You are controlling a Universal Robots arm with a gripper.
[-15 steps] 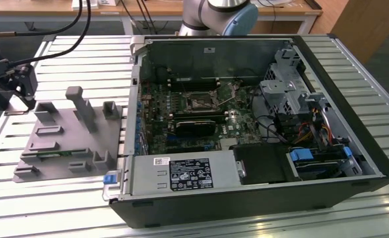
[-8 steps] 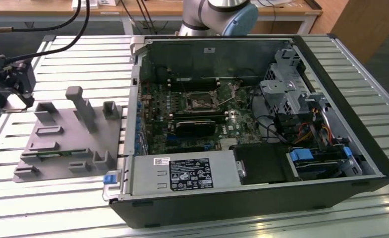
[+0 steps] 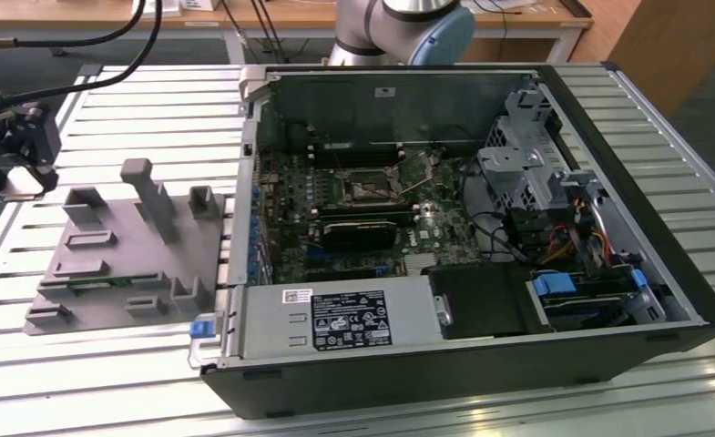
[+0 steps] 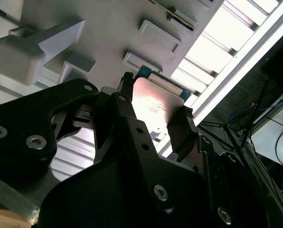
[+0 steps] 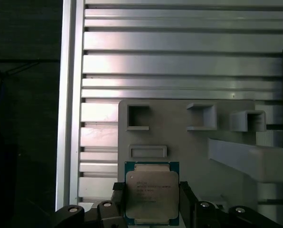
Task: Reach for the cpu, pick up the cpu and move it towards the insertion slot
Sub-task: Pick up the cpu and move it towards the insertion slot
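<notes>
The cpu (image 5: 152,190) is a flat square chip with a silvery top and a green rim. It sits between the two black fingers of my gripper (image 5: 152,197), which press on its opposite edges. In the second wrist view the cpu (image 4: 155,100) shows inside my gripper (image 4: 153,113), just above the grey tray (image 4: 108,28). In the exterior view my gripper (image 3: 23,177) hangs at the far-left corner of the tray (image 3: 102,273). The insertion slot (image 3: 367,188), a black square socket in a metal frame, lies on the motherboard inside the open computer case, well off to the exterior view's right.
The grey tray carries upright posts (image 3: 148,196) and several recesses (image 5: 147,151). The open black computer case (image 3: 479,346) has a raised wall (image 3: 250,164) between the tray and the motherboard. The arm's base (image 3: 406,27) stands behind the case on the slatted metal table (image 3: 150,100).
</notes>
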